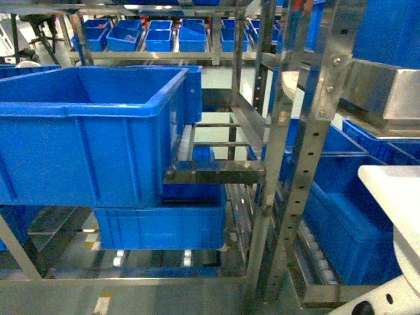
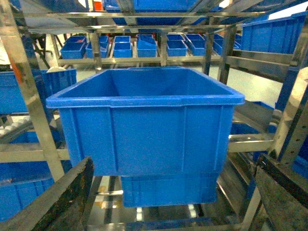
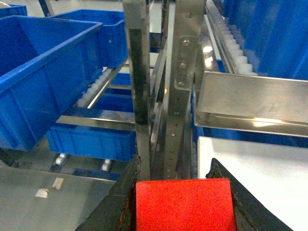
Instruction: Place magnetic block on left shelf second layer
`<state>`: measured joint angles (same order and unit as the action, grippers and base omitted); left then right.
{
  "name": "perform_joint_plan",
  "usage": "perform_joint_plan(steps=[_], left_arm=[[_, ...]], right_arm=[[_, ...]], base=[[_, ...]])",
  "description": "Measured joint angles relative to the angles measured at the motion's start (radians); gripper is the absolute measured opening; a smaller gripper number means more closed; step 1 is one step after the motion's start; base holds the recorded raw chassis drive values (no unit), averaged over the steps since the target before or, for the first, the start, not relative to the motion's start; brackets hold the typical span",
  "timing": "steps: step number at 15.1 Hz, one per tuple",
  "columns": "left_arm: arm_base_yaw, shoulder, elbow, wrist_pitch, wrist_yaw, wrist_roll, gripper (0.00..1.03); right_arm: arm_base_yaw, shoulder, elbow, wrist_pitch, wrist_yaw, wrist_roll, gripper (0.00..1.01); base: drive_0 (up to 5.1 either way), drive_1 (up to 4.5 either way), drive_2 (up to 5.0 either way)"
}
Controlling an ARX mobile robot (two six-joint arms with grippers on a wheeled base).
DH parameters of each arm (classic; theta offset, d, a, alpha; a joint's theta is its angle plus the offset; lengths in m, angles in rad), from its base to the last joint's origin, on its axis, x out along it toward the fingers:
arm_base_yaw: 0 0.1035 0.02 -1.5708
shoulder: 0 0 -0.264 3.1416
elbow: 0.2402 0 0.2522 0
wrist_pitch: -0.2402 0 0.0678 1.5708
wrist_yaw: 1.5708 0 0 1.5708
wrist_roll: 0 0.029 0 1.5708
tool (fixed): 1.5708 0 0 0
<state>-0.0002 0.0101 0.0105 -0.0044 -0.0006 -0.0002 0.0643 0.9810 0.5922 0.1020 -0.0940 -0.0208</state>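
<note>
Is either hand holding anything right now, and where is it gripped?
The right hand holds the red magnetic block, its fingers pressed on the block's left and right sides. The left hand is open and holds nothing.

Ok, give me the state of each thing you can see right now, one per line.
magnetic block: held between the right gripper fingers, not yet placed.
large blue bin: upright on the left shelf second layer, looks empty.
left gripper: open, holding nothing.
lower blue bin: below, contents hidden.
</note>
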Motion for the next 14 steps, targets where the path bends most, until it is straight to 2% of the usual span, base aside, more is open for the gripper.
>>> perform_joint_plan(steps=[14], left_arm=[[0.0,0.0,0.0,0.002,0.001,0.0,0.98]], right_arm=[[0.0,0.0,0.0,-0.001,0.0,0.0,0.33]], base=[[-5.0,2.42,2.4]])
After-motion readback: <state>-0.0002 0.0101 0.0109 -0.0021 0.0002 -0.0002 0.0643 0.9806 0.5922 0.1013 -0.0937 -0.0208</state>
